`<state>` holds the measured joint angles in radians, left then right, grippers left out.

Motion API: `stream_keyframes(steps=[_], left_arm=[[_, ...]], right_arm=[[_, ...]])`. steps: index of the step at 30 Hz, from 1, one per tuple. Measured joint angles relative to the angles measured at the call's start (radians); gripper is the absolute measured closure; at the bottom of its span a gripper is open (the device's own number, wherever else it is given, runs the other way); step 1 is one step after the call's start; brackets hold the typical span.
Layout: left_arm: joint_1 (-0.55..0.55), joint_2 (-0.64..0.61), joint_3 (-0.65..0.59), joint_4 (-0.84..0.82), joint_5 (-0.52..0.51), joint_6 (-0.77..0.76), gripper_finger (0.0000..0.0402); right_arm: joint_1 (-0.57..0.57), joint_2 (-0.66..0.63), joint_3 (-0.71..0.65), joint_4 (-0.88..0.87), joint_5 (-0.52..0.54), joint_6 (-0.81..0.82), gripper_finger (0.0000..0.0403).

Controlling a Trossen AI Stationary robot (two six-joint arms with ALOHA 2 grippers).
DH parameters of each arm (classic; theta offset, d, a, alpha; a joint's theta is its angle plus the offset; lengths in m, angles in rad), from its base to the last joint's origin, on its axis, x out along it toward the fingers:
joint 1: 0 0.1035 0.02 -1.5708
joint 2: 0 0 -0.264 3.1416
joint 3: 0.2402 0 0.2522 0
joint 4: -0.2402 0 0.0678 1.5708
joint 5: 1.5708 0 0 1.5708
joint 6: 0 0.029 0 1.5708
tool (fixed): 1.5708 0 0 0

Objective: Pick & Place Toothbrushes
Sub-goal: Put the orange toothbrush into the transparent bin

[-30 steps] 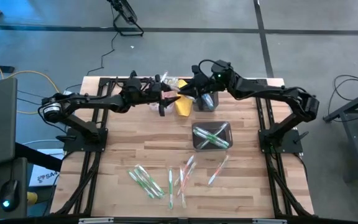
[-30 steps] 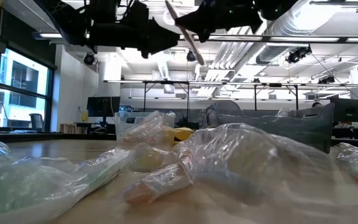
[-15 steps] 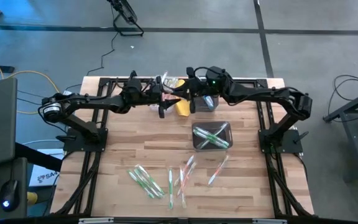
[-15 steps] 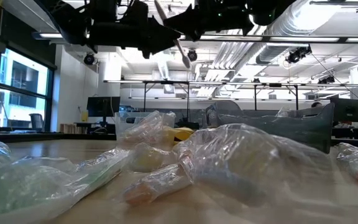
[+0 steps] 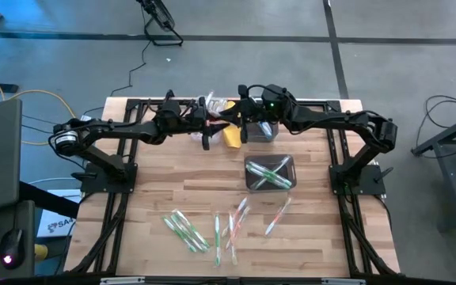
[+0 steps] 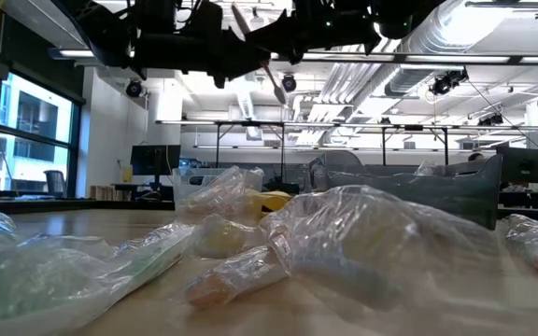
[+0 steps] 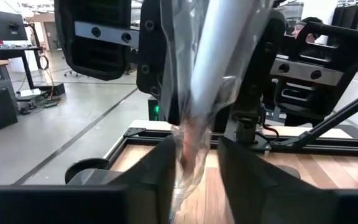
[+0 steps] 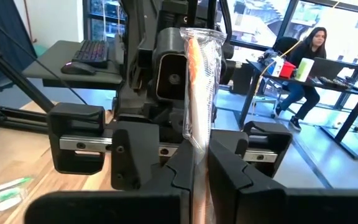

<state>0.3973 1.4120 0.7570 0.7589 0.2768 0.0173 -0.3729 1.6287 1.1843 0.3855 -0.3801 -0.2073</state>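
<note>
Above the table's far middle my two grippers face each other. My right gripper [image 5: 232,120] is shut on a toothbrush with an orange part in a clear wrapper [image 8: 199,81]. My left gripper [image 7: 194,168] is open. Its fingers stand close on either side of the wrapper's lower end [image 7: 190,152]; whether they touch it I cannot tell. Several wrapped toothbrushes [image 5: 212,226] lie flat on the near half of the table. More lie in a grey bin [image 5: 252,182] at the middle. My right gripper pinches the wrapped toothbrush [image 8: 197,158] between its two fingers, which point level toward the table's left. The toothbrush is lifted clear of the table and slants [image 6: 269,70], with its free length reaching out past the fingers toward the left gripper.
A second grey bin [image 5: 264,131] and a yellow folded object [image 5: 232,136] sit below the grippers at the far side. Black frame rails [image 5: 335,158] run along both table sides. In the low view, wrapped toothbrushes [image 6: 344,243] fill the foreground. A person sits at a desk [image 8: 306,62] beyond the table.
My right gripper has gone toward the table's left, up to my left gripper, carrying the slanted toothbrush with it, and has then stayed still. The toothbrush's end now sits between my left gripper's fingers.
</note>
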Motion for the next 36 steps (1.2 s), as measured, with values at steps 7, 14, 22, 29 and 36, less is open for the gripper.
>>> stream_keyframes(steps=[7,14,22,29,36], left_arm=[[0.001,0.0,0.0,-0.002,-0.002,0.0,0.036],[0.001,0.0,0.0,-0.003,-0.002,0.0,0.0386],[0.0,0.0,0.0,-0.008,-0.001,-0.002,0.0386],[0.001,0.0,0.0,-0.024,-0.001,-0.002,0.0387],[0.001,0.0,-0.001,-0.029,0.001,-0.002,0.0387]], right_arm=[[0.0,0.0,0.0,-0.006,-0.003,0.002,0.0386],[0.0,-0.001,0.0,-0.012,-0.003,0.002,0.0386],[0.0,-0.001,0.0,-0.015,-0.002,0.002,0.0373],[0.0,-0.001,0.0,-0.03,0.0,0.001,0.0369],[0.0,-0.001,0.0,-0.039,0.001,0.001,0.0351]])
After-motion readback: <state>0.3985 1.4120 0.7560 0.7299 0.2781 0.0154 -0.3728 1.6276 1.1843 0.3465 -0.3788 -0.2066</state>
